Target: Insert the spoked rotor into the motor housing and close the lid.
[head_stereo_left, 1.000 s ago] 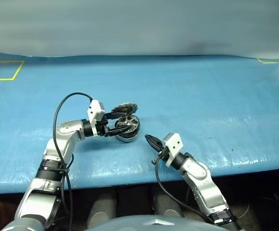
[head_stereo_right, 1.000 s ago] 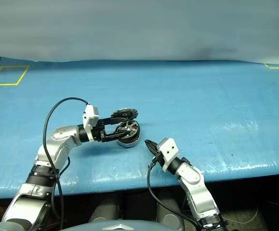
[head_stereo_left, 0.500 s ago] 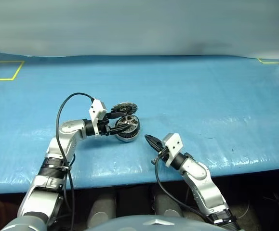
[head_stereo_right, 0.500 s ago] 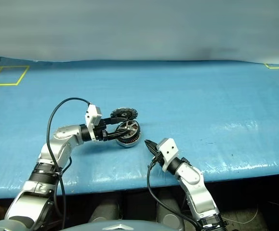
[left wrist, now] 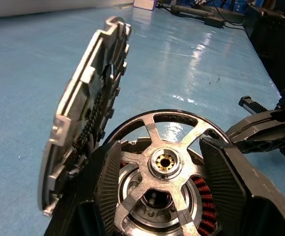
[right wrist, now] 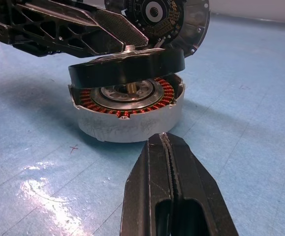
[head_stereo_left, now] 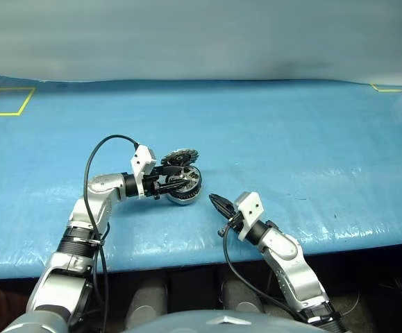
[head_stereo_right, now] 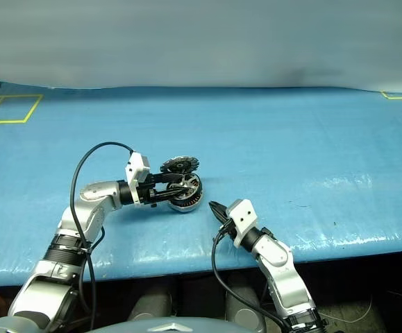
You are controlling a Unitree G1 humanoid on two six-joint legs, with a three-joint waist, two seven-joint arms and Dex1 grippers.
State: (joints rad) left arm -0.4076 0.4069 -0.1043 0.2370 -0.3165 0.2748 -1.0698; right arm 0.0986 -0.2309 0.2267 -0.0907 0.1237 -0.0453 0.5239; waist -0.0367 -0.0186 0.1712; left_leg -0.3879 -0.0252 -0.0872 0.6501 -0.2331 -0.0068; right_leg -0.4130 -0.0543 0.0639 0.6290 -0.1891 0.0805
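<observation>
Rotor (right wrist: pixel 127 66): your left pincer (left wrist: pixel 162 167) is still closing around its hub; it's tilted over the housing (right wrist: pixel 127 105) on the tabletop (head_stereo_left: pixel 291 139), so it is part-seated only. Lid (left wrist: pixel 90 113): hinged upright, clearing the way. Right pincer (right wrist: pixel 169 162): shut, empty, waiting near. Shaft alignment is hidden under the rotor.

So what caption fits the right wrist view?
Spoked rotor tilted over the copper-wound motor housing, hinged lid open behind.

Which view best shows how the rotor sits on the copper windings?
Right wrist view: the spoked rotor hangs tilted above the motor housing, windings exposed. Left wrist view shows its spokes face-on. The eye views show them too small.
</observation>
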